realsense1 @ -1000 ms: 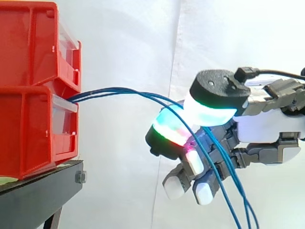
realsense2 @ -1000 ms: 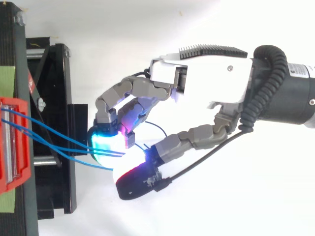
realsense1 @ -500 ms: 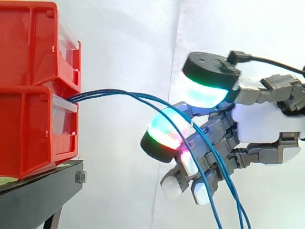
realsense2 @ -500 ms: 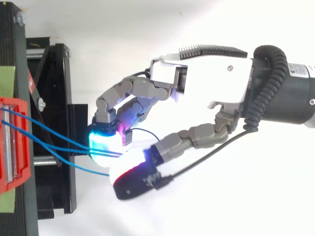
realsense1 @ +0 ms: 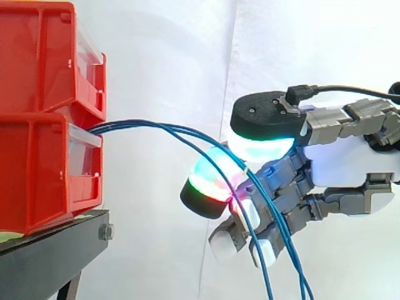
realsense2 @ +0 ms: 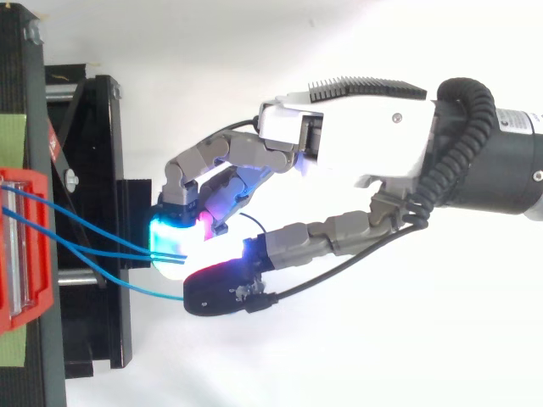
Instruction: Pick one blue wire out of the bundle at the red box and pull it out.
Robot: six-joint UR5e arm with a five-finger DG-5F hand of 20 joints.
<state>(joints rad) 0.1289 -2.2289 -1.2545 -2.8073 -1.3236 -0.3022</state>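
Hand (realsense1: pixel 350 164) sits out to the side of lower red bin (realsense1: pixel 37 175), well clear of it, fingers curled. Blue wires (realsense1: pixel 156 125) leave the bin's front top edge and arc away from it. They run down between thumb pad (realsense1: pixel 259 140) and finger pad (realsense1: pixel 211 175), then across the lower curled fingers. Reads as a clench on the bundle, with more than one strand in it. Top view: two strands (realsense2: pixel 127 254) run from the bin onto the cyan pad, and a third strand (realsense2: pixel 144 293) runs apart toward the thumb tip. To do it well, thin the grip to one strand first, likely the lone one, and pinch it pad to pad. Then pull straight away from the bin, level and steady, so the others don't drag and the bin doesn't shift on black stand (realsense1: pixel 44 259).
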